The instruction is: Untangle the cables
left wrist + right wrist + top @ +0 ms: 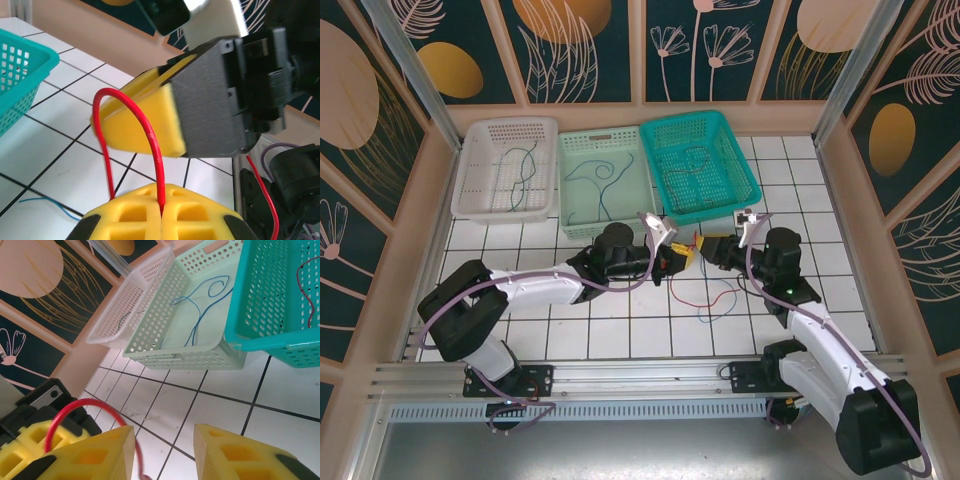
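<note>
On my white-tiled tabletop (620, 330), a pale green basket (592, 232) and a white basket (500, 213) sit left of the teal basket (712, 209). A red cable (672, 285) and a blue cable (708, 318) lie in front of it.

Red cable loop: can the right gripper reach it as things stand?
Probably yes. The red cable arches up from the shut left gripper, and the right gripper sits open right beside the loop with nothing between them.
</note>
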`<state>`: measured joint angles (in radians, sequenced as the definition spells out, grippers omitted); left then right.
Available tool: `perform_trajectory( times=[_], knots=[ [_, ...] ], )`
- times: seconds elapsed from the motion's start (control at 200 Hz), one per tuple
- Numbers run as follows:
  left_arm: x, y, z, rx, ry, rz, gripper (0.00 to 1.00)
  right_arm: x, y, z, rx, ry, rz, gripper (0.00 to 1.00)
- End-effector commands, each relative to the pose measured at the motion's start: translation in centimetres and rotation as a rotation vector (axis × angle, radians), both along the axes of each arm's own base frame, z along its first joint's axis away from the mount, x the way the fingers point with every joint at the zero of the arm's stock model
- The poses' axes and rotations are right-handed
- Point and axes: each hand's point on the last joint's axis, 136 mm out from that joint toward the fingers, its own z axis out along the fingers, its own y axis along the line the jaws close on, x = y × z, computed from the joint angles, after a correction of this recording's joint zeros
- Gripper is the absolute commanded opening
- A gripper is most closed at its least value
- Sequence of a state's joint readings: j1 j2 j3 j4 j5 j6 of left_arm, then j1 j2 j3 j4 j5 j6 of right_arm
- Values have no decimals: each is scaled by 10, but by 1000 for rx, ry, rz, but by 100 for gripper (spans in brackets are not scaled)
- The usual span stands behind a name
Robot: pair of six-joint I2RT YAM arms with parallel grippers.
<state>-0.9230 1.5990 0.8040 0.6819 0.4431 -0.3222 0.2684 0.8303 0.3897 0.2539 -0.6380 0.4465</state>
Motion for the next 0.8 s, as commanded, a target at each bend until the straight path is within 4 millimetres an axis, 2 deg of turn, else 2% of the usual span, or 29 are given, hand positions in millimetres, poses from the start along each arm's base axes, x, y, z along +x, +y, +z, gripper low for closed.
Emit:
perform_trajectory(
  times=[0.0,0.365,0.556,0.666,0.796],
  knots=[
    [8,-3,4,1,-12,25,0,-8,3,1,-17,-28,36,36],
    [-2,-14,17,-71,22,-55,0,-15,12,6,6,-46,106,35],
    [-10,-19,21,-109,44,-118,0,-11,13,4,-3,-61,95,35],
    [-14,-16,27,-129,34,-129,0,-6,13,-3,-20,-46,83,26],
    [-18,-14,26,-115,43,-145,0,7,4,-12,-110,-53,22,4]
  ],
)
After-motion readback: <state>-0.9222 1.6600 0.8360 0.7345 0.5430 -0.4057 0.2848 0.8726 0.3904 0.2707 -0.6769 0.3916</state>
